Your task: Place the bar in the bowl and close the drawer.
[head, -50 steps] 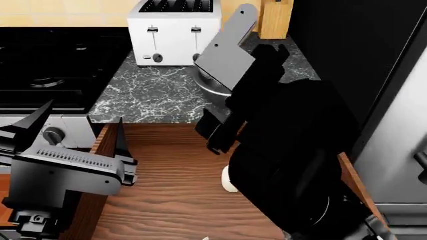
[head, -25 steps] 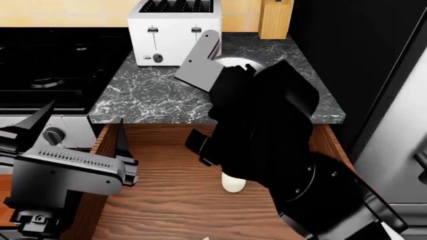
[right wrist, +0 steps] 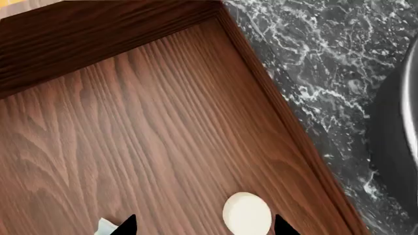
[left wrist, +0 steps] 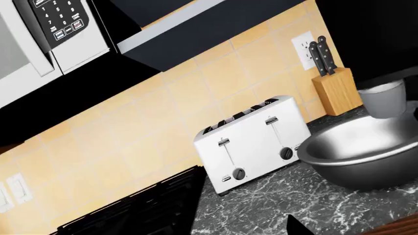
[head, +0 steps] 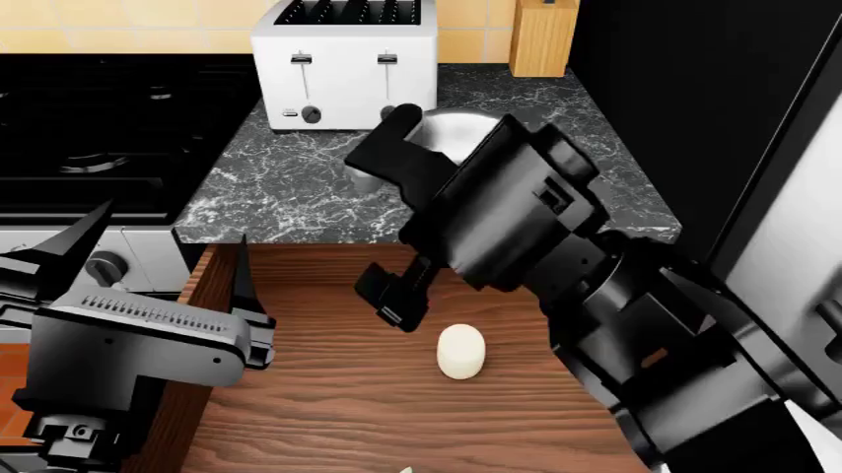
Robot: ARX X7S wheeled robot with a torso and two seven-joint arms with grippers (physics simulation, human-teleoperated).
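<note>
Hovering over the open drawer (head: 315, 394), the right gripper (right wrist: 205, 229) has its jaws spread wide and empty, tips pointed down at the wooden floor, apparently lining up a pick. A short white cylinder (right wrist: 247, 215) shows between the tips. The bar (right wrist: 104, 227) seems to be the pale sliver just beside one tip, mostly cut off by the frame. The bowl (head: 460, 126) waits on the countertop (head: 290, 187) behind the drawer, near the toaster (head: 345, 59), so the carry looks short. The left gripper (head: 152, 258), likewise released and empty, sits at the drawer's left wall, probably reserved for the closing push.
</note>
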